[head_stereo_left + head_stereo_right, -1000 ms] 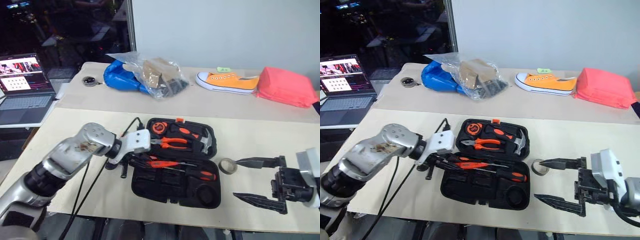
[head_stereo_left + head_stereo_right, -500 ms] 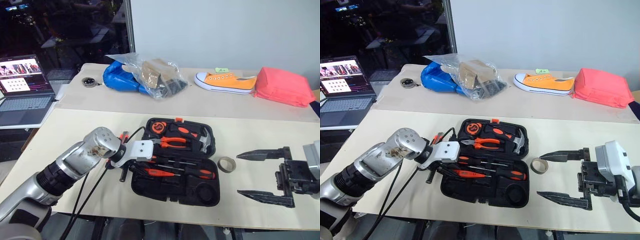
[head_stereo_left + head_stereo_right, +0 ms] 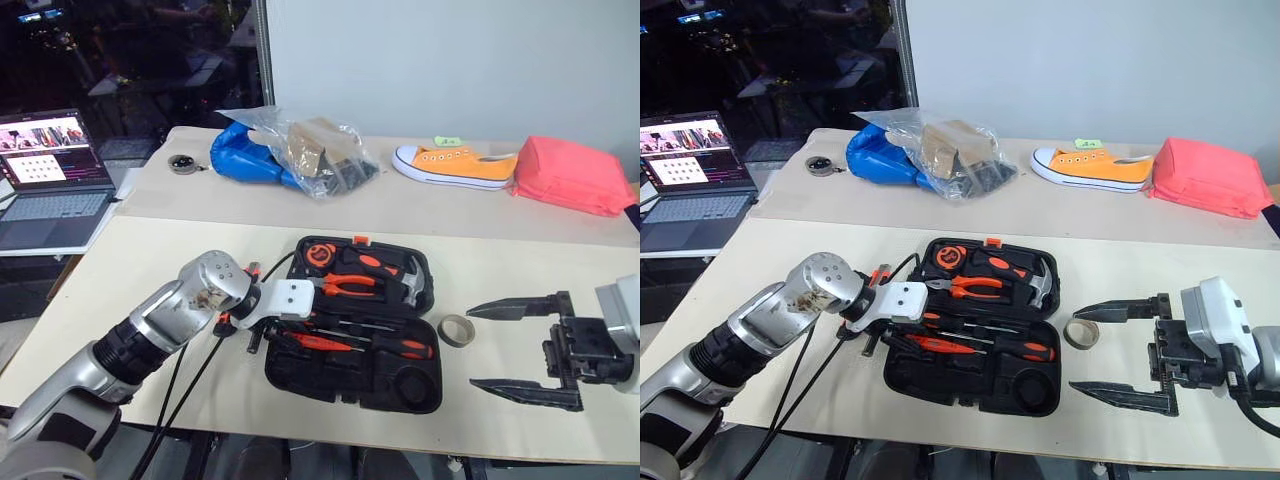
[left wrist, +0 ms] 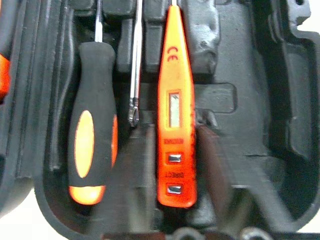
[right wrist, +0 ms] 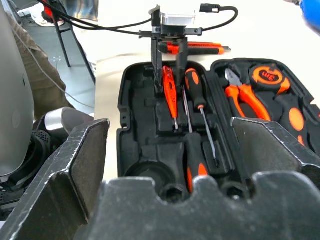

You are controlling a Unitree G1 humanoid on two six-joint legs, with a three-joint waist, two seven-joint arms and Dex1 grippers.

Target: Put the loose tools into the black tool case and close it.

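While our left gripper [image 5: 169, 55] straddles the red screwdriver [image 4: 174, 107] with fingers apart, the black tool case [image 3: 400, 385] lies open centre-table; at three o'clock, our right gripper [image 3: 515, 345] gapes empty.

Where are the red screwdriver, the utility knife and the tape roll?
Red screwdriver [image 4: 175, 110]: left wrist view, mid-body by the window.
Utility knife [image 5: 196, 48]: right wrist view, orange body.
Tape roll [image 3: 457, 330]: left eye view, ring's rim.
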